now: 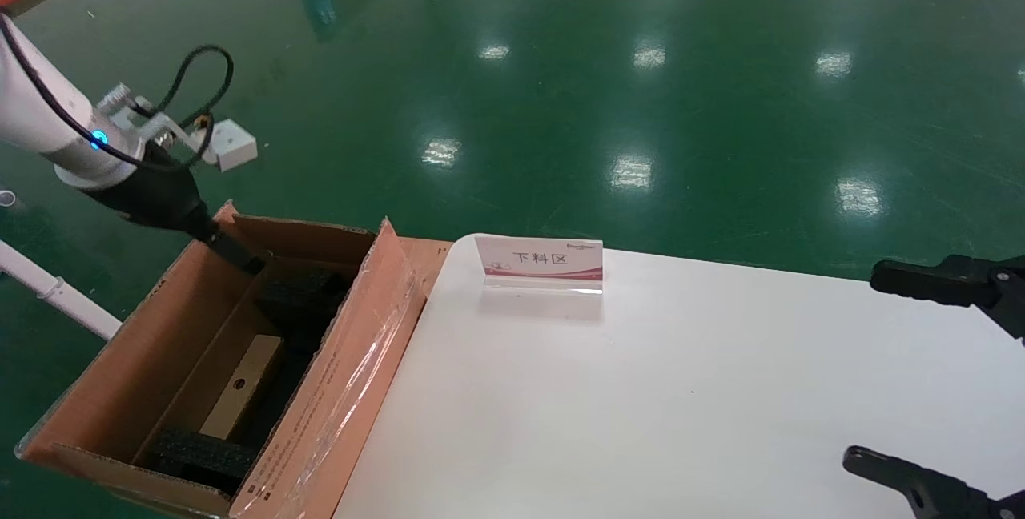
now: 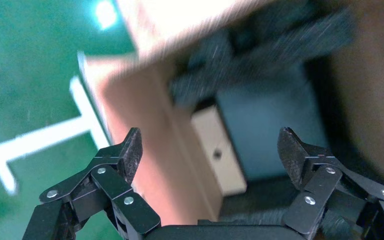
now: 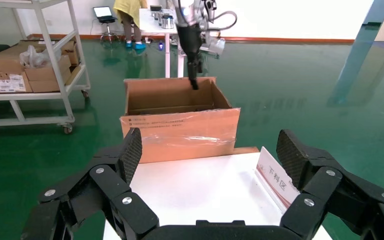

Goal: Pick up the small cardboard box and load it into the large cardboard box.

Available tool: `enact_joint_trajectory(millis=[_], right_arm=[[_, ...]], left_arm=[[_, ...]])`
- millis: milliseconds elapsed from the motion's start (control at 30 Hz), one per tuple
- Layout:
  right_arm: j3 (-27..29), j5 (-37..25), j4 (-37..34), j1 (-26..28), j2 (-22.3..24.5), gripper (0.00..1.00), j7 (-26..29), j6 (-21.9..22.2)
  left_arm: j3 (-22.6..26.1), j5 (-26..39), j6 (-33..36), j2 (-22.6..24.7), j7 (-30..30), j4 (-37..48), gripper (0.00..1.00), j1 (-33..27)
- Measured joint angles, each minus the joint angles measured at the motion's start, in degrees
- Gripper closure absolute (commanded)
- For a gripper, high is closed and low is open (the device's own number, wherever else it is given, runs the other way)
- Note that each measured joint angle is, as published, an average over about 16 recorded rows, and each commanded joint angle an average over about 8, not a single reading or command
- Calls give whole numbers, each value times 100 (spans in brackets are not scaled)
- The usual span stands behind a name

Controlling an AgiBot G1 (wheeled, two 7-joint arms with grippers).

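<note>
The large cardboard box [image 1: 104, 375] stands open left of the white table, with black foam pads [image 1: 300, 295] inside. The small cardboard box [image 1: 240, 395], flat with a round hole, lies inside it between the pads; it also shows in the left wrist view [image 2: 219, 156]. My left gripper [image 1: 236, 256] hangs over the carton's far end, open and empty, its fingertips [image 2: 132, 150] wide apart. The left gripper also shows far off in the right wrist view [image 3: 194, 82]. My right gripper [image 1: 881, 367] is open and empty over the table's right edge.
A white sign with a red stripe and Chinese characters [image 1: 540, 263] stands on the white table [image 1: 641, 391]. The carton's taped flap [image 1: 360, 375] rises along the table's left edge. A shelf cart with boxes [image 3: 30, 65] stands beyond on the green floor.
</note>
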Motion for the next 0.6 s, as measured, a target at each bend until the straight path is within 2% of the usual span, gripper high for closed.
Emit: enact_joint_trajectory(millis=[200,367,600], right_arm=[[-2,1,-1,0,1,0,-1,0],[-2,0,-2,0,1,0,-1,1],[-4,0,-4,1,2,0,-3,2]], left_arm=[[-371,-489,119,-464,730,-687,0,-562],[-577,-713,232,-773,1076,-1246,0,-868],[-1064,-763,339,-987,1241,-1862,0,-794]])
